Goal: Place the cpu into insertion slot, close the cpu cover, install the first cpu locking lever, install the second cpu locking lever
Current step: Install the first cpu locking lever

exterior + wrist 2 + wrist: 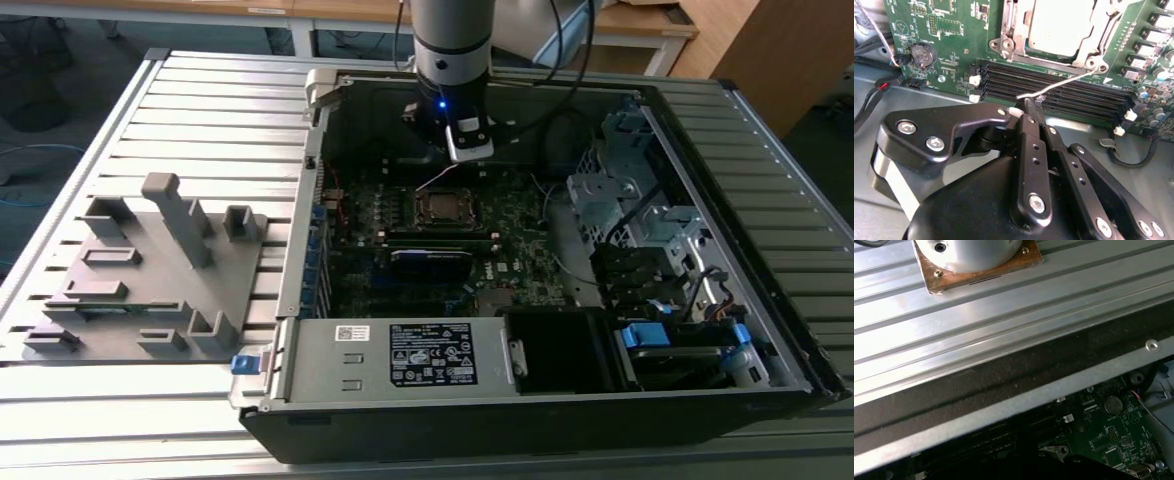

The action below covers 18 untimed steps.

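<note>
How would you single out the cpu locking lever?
In the open computer case, find the silver cpu cover on the green motherboard. From its corner a thin wire lever juts across the black memory slots towards the gripper, the lone bare metal rod.

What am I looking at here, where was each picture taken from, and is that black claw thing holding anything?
The exterior view shows a robot arm reaching down into an open computer case that lies on a slatted metal table. A grey fixture block sits beside the case, on the exterior view's left.

The two wrist views come from cameras riding on the arm. In the second wrist view, the black gripper hangs over the green motherboard, its tip right by the end of a thin silver locking lever. Beyond it, the cpu sits framed by the cpu cover. I cannot tell whether anything is held.
</note>
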{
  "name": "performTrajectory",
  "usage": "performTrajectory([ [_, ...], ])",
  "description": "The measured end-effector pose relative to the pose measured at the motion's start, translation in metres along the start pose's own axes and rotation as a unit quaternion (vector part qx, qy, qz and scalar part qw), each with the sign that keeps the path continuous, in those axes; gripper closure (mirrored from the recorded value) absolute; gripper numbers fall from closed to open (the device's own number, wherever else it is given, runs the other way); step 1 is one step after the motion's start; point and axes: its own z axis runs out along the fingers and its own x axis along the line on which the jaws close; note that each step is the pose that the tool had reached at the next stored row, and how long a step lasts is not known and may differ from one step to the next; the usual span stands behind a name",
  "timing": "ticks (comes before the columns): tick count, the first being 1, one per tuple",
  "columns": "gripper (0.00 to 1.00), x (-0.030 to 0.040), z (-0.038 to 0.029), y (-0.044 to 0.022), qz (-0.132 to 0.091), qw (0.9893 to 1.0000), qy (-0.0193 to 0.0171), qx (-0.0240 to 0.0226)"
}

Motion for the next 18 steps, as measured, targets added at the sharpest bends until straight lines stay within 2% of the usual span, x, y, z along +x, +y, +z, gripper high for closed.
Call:
performTrajectory([
  [6, 0.9, -0.0006, -0.0017, -0.0067, 0.002, 0.9999, 0.0045, -0.0152],
  [11, 0.9, 0.0006, -0.0027, -0.011, 0.002, 0.9997, 0.0055, -0.0217],
  [14, 0.9, 0.0006, -0.0021, -0.0114, 0.002, 0.9997, 0.0052, -0.0254],
  [16, 0.9, 0.0006, -0.0015, -0.0116, 0.001, 0.9995, 0.0061, -0.0302],
  [18, 0.9, 0.0007, -0.001, -0.0117, 0.0, 0.9994, 0.0061, -0.0326],
])
